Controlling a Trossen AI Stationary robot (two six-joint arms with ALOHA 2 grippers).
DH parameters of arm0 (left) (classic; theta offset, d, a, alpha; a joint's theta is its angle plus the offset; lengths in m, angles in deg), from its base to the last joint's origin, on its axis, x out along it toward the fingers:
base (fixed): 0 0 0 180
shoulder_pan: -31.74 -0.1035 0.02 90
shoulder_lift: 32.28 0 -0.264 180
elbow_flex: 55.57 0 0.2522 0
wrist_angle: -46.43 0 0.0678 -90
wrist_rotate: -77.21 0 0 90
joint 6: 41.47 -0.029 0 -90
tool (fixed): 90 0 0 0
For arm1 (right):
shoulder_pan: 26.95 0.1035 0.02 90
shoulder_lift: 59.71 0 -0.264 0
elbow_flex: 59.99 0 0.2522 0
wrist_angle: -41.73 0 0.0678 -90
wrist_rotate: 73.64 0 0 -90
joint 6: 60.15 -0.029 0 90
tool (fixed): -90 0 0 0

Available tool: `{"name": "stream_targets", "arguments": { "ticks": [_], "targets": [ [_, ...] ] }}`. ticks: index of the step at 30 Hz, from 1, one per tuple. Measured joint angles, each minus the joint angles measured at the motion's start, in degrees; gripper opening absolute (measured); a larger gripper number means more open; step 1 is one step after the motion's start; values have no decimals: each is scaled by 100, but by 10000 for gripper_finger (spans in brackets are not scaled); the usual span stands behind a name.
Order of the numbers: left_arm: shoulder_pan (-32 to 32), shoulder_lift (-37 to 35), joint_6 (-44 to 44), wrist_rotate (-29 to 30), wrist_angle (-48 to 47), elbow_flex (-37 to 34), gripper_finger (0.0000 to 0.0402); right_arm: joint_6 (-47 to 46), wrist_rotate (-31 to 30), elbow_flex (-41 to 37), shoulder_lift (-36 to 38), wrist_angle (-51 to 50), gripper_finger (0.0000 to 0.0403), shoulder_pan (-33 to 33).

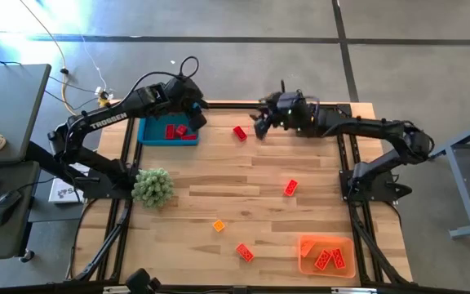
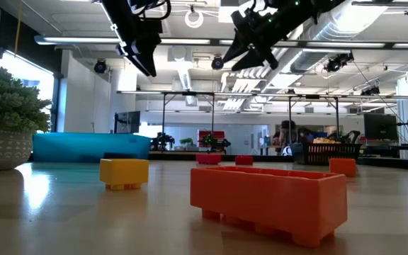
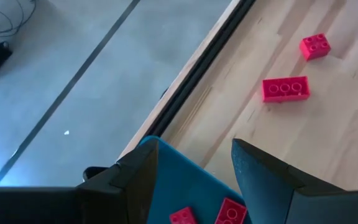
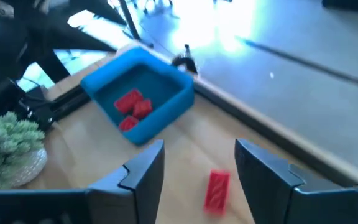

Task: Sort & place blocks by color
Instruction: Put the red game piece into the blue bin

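I note red blocks (image 1: 240,133) in the blue bin (image 1: 148,132) and orange bin (image 1: 307,247), one yellow block (image 1: 218,225), a green plant (image 1: 152,187), pale striped wood counter (image 1: 219,175), dark arms.

Two dark six-joint arms reaching along the table's far edge. Left two-finger gripper (image 1: 196,117) far left, fingers parted, empty. Right two-finger gripper (image 1: 259,126) far centre, likewise parted.

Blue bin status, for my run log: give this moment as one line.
left gripper: open over blue bin, empty | bin: red blocks | right gripper: open above red block | loose blocks remain
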Motion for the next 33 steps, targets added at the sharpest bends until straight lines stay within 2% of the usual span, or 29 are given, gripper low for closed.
{"name": "stream_targets", "arguments": {
  "ticks": [4, 9, 14, 20, 26, 33],
  "targets": [
    [-104, 0, 189, -4, 4, 0, 193, 430, 415, 0, 0, 420, 201, -586],
    [-266, 0, 510, 1, 19, -2, 193, 877, 506, 28, 0, 786, 213, -1188],
    [-421, 4, 706, 0, 94, -4, 193, 1311, 994, 559, -205, 702, 213, -1598],
    [-549, 4, 1033, -1, 92, -4, 193, 1380, 1285, 1347, -804, -839, 213, -1832],
    [-591, 4, 1147, 0, 92, -4, 193, 1129, 1317, 1819, -1397, -2550, 213, -1663],
    [-589, 4, 1154, -3, 90, -4, 193, 976, 1322, 1859, -1943, -3062, 213, -1367]
  ]
}}
